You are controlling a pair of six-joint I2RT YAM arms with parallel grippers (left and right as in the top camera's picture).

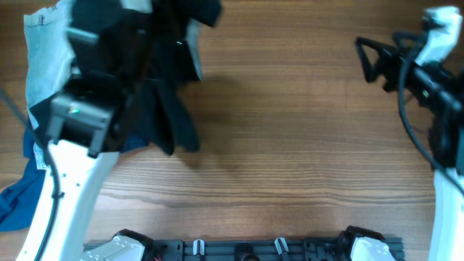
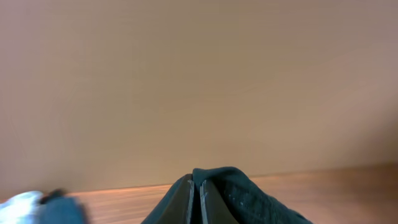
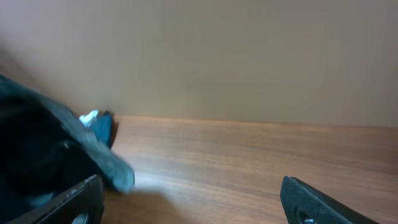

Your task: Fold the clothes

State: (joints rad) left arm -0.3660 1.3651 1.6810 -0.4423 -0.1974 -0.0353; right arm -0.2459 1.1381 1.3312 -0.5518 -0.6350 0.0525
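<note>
Table edge: nearest you, a black rail (image 1: 239, 250) runs along the near edge of the wooden table (image 1: 290, 145), with both arm bases on it.
Blue garment: a crumpled blue garment (image 1: 22, 196) lies at the table's near-left edge, partly under the left arm's white link.
Left claw: in the left wrist view your left gripper (image 2: 199, 186) has its fingers pressed together, pinching a fold of dark cloth that bunches over the tips. From overhead the claw itself is out of the picture, above the table's left side.
Black shorts: the black shorts (image 1: 170, 109) are over the table's left half, towards the far edge. They hang from the left claw as one long, loose drape.
Shorts, look: you see plain black fabric, unfolded and bunched, with a dark tail trailing towards the table's middle. A pale grey strip shows near the top of the bundle. The picture is blurred, so you cannot make out the legs or the waist. In the left wrist view the shorts (image 2: 255, 198) read as dark grey-green with a stitched seam.
Denim: pale blue denim shorts (image 1: 45, 58) sit at the table's far-left corner, beside the black bundle.
Right claw: your right gripper (image 1: 366, 61) is over the table's far-right part, well apart from the shorts. Its fingers are spread wide with only bare wood between them.
</note>
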